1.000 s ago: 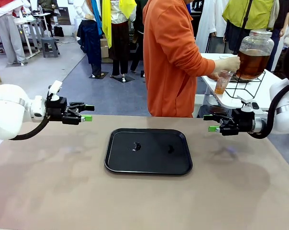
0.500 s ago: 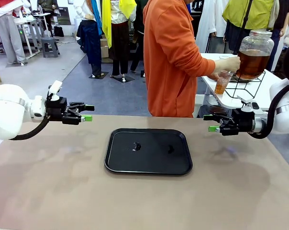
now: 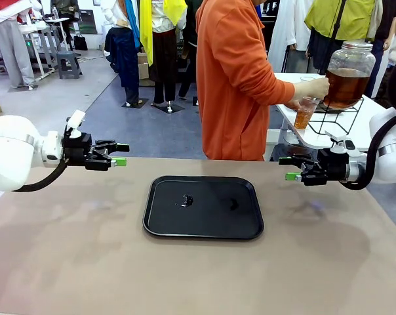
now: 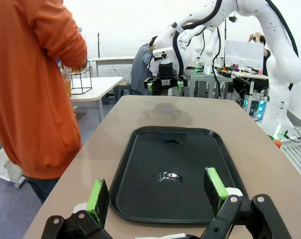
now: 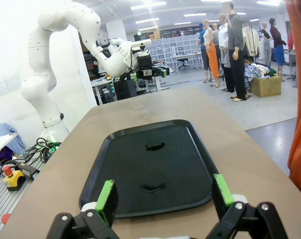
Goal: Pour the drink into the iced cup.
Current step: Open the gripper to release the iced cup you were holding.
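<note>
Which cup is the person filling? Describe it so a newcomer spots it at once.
Beyond the brown table, find the white side table at the far right with the big glass drink jar. The clear cup sits in the person's hand at the jar's base, part-filled with amber liquid.

Only a black tray point(image 3: 203, 207) lies low on the table point(image 3: 67, 262) between the arms.

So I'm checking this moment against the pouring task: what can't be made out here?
- Front view: the cup at the dispenser is too small to show any ice.
- Front view: the spout is hidden behind the person's hand.
- Left wrist view: the person's sleeve covers part of the cup.
- The dark smears on the tray: too small to identify.
</note>
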Controlling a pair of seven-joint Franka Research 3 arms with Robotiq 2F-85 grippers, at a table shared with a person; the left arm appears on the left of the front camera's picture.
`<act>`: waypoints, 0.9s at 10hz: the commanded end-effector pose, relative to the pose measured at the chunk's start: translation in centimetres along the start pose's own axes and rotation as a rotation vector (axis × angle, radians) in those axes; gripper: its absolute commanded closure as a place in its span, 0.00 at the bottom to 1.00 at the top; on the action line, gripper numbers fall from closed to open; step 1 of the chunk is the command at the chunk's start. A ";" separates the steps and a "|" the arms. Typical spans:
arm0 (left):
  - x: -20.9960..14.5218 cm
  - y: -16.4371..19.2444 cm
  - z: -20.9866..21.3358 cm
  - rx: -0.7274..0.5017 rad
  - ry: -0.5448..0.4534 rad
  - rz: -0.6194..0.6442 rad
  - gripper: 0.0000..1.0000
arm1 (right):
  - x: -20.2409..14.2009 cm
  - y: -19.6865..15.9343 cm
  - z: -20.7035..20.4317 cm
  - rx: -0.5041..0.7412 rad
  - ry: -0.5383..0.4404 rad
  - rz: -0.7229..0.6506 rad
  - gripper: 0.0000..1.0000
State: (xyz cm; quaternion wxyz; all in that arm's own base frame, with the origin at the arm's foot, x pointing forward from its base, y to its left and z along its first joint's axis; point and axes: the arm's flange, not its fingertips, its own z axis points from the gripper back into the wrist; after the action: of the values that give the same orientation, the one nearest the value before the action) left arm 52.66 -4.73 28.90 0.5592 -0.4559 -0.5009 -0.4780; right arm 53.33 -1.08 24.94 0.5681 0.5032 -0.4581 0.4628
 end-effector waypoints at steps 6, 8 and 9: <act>0.4 -0.1 -0.1 0.006 0.007 0.003 0.00 | 0.3 0.0 -0.1 0.001 -0.003 0.002 0.00; 0.4 -0.1 -0.1 0.006 0.007 0.003 0.00 | 0.3 0.0 -0.1 0.001 -0.003 0.002 0.00; 0.4 -0.1 -0.1 0.006 0.007 0.003 0.00 | 0.3 0.0 -0.1 0.001 -0.003 0.002 0.00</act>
State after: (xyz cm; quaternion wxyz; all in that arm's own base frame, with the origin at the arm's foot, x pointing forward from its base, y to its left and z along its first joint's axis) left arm 52.66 -4.73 28.90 0.5592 -0.4559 -0.5009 -0.4780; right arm 53.33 -1.08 24.94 0.5681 0.5032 -0.4581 0.4628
